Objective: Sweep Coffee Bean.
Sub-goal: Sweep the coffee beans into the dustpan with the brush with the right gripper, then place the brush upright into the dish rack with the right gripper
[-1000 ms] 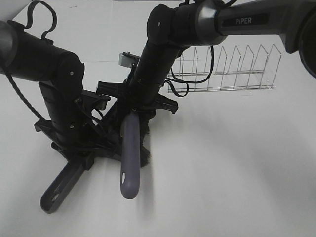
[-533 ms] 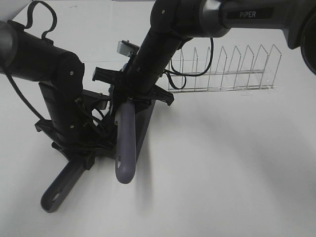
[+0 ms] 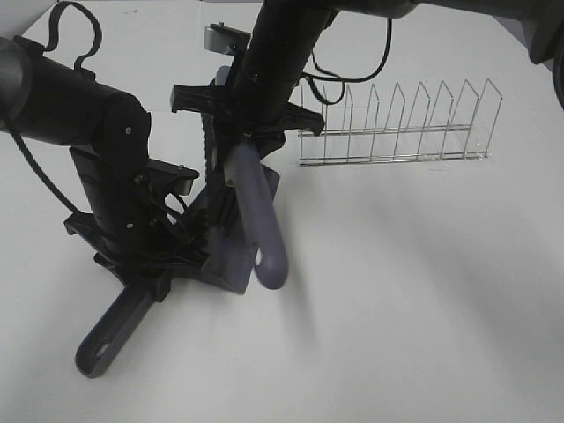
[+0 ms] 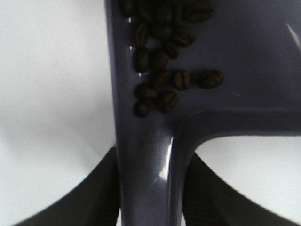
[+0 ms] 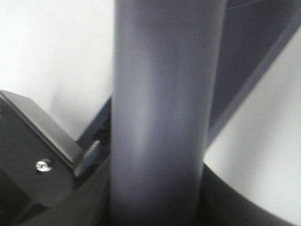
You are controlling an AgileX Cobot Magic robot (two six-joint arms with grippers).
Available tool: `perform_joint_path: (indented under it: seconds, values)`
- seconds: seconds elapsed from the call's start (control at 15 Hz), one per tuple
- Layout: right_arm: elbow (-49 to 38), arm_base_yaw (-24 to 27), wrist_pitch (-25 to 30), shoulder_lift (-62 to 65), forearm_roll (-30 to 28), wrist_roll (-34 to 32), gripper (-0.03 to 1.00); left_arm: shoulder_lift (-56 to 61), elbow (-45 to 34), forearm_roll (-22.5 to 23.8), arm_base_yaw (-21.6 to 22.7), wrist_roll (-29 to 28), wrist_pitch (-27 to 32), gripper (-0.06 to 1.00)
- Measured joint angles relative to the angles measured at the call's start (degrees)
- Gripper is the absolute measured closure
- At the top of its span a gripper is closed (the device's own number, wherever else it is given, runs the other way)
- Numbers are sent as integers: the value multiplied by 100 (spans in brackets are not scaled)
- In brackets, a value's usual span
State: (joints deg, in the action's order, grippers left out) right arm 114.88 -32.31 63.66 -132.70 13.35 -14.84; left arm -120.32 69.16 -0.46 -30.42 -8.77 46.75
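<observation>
The grey-purple dustpan (image 3: 236, 257) rests on the white table, and my left gripper (image 3: 152, 271) is shut on its handle (image 3: 104, 342). In the left wrist view the handle (image 4: 143, 174) runs between my dark fingers (image 4: 94, 200). A cluster of coffee beans (image 4: 162, 61) lies inside the pan against its side wall. My right gripper (image 3: 240, 141) is shut on the brush's grey-purple handle (image 3: 262, 220) and holds it lifted and tilted over the pan. The handle (image 5: 160, 117) fills the right wrist view. The bristles are not clearly visible.
A wire dish rack (image 3: 397, 123) stands at the back right. The two arms overlap closely above the dustpan. Bare white table (image 3: 423, 300) spreads to the right and front. Part of the dustpan (image 5: 254, 42) shows behind the brush handle.
My right arm has risen and moved away from me with the brush. The handle's free end swung from front-left to the right. My left arm and the dustpan stayed put.
</observation>
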Motion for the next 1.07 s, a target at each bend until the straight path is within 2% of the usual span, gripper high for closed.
perform_joint_path:
  seconds: [0.13,0.27,0.53,0.8,1.07]
  values:
    - [103,0,556,6,-985,-115,66,0,0,-34,0,0,-29,61]
    - [97,0,630,6,-1719,-160,66,0,0,-57,0,6,-46,61]
    - [-109,0,625,178,-1811,-57,66,0,0,-80,0,6,-69,61]
    - [-985,-6,636,647,-2320,-52,66,-6,0,-86,0,6,-74,61]
    - [-1862,0,630,1364,-2338,-46,66,-6,0,-92,0,6,-74,61]
